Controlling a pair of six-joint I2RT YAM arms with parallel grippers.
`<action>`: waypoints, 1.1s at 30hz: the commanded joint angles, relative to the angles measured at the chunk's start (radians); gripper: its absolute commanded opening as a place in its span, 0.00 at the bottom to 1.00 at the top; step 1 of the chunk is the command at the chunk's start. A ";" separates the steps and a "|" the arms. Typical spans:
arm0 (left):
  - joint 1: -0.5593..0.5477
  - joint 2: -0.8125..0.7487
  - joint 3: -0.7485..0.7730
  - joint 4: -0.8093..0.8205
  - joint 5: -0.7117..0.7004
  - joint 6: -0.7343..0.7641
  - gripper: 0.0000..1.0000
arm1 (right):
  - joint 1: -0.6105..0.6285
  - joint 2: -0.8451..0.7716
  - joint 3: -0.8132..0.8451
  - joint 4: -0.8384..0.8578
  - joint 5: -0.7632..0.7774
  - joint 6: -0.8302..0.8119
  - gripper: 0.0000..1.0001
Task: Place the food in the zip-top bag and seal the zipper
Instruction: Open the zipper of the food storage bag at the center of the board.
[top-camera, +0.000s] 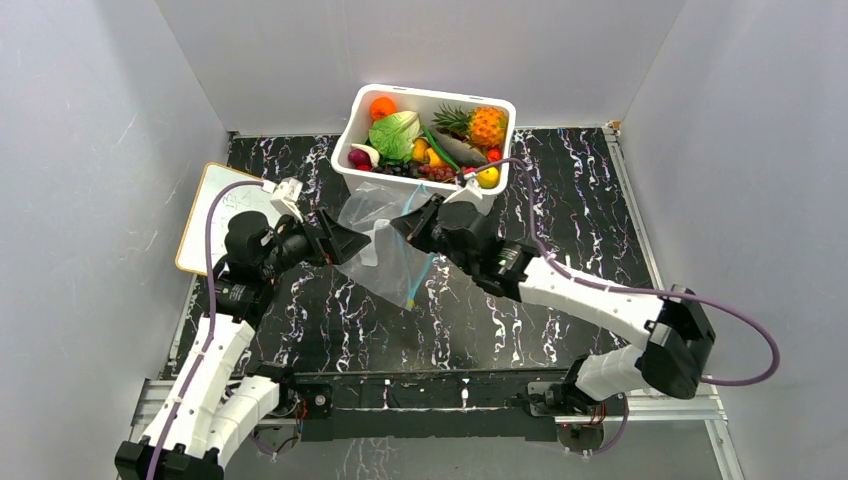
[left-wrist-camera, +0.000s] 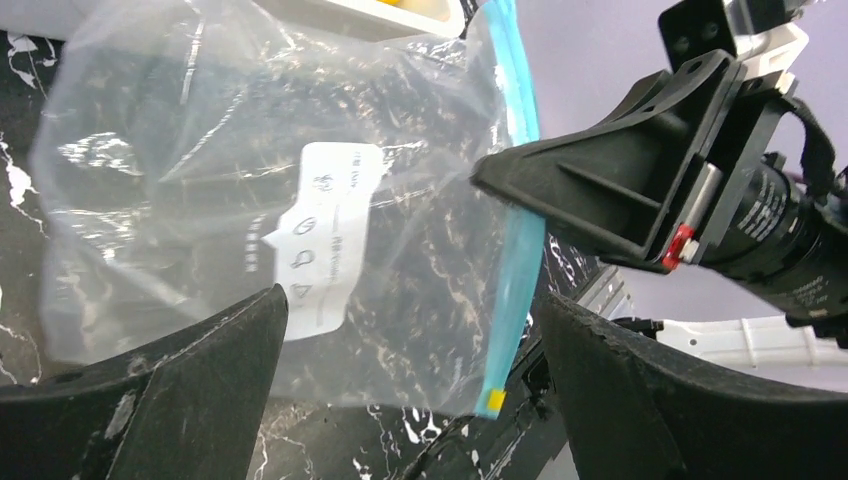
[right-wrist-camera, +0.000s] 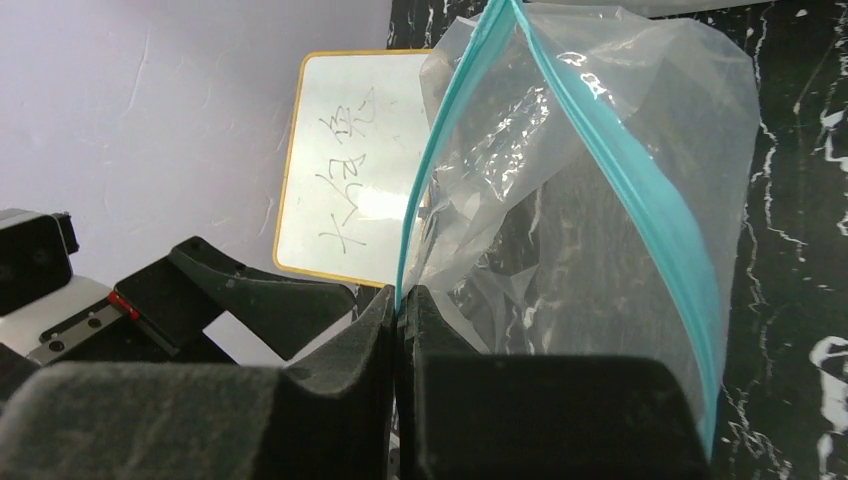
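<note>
Currently the right hand (right-wrist-camera: 398, 305) is pressed together on the zip-top bag (top-camera: 385, 250), pinching one lip of its mouth right at the zipper (right-wrist-camera: 620, 180). From the right wrist view, that teal strip rises out of the pinch to a peak, and the second strip runs down the far side, so the two lips stand parted. The clear pouch hangs above the middle of the black marbled counter (top-camera: 560, 200), just in front of the white tub (top-camera: 436, 94). Its upper part is raised by the pinch, while its lower corner trails toward the near edge. A white printed label (left-wrist-camera: 325, 230) shows on the bag's side.

The left hand (top-camera: 350, 243) is spread wide and grips nothing. Its dark fingers (left-wrist-camera: 180, 400) frame the bag from the left, close to the plastic, though I cannot tell whether they touch it.

All the food lies in the tub, including a pineapple (top-camera: 485, 125), a green cabbage (top-camera: 393, 137) and an orange (top-camera: 382, 107), among smaller red and yellow pieces. A whiteboard (top-camera: 205, 215) with handwriting lies at the counter's left edge, behind the left arm
</note>
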 joint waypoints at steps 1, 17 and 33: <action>0.004 -0.012 -0.050 0.121 0.010 -0.068 0.97 | 0.066 0.066 0.108 0.077 0.186 0.097 0.00; -0.050 0.023 -0.067 0.118 -0.133 0.015 0.88 | 0.155 0.217 0.272 0.074 0.307 0.207 0.00; -0.064 -0.042 -0.087 0.174 -0.031 0.032 0.94 | 0.159 0.200 0.250 0.111 0.294 0.315 0.00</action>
